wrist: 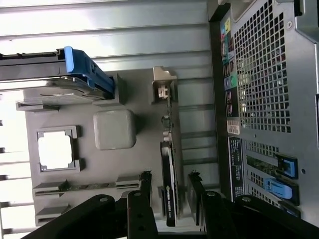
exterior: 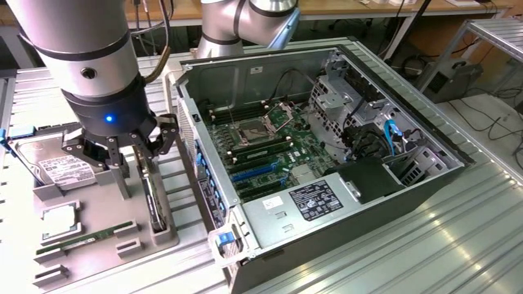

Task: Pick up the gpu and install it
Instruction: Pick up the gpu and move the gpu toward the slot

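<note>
The gpu [exterior: 154,205] stands on its long edge in a slot of the grey parts tray [exterior: 98,199], lower left of the exterior view, with its metal bracket [wrist: 163,89] at one end. The gripper [exterior: 139,168] hangs right over it, jaws part open and holding nothing. In the wrist view the fingers [wrist: 144,191] straddle the card without touching it.

I'd say the trick is coming down square and centred so both pads meet the flat faces together (a skewed pinch would probably tip it in the slot).

Room is tight sideways. The PC case [exterior: 351,233] wall is just beside the tray, and the hard drive [exterior: 57,165] sits on the other side. Straight up looks open.
</note>
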### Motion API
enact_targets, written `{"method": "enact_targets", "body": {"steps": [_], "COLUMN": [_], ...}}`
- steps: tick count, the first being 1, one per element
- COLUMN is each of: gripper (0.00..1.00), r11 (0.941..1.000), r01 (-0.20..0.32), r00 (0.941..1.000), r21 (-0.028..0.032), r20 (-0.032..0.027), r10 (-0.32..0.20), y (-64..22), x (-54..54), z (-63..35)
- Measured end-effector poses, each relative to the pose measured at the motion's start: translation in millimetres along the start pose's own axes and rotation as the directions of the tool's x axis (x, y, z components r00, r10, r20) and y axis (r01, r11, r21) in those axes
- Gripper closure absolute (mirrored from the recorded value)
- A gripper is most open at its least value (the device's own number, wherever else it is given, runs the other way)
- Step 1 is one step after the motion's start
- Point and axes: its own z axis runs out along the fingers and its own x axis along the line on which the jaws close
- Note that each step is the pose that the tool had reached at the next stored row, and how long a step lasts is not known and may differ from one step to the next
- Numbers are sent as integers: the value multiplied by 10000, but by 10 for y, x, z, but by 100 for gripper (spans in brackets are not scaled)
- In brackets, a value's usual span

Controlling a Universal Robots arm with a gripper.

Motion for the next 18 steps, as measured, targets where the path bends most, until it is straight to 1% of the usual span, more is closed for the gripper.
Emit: {"method": "enact_targets", "body": {"steps": [14,18], "gripper": [58,58], "r11": [10000,10000], "r01": [1,1], "r00": [10000,10000], "r21": [-1,-1], "r20": [5,11], "r10": [-1,-1], "y": [10,8], "x": [32,35], "z": [274,336]}}
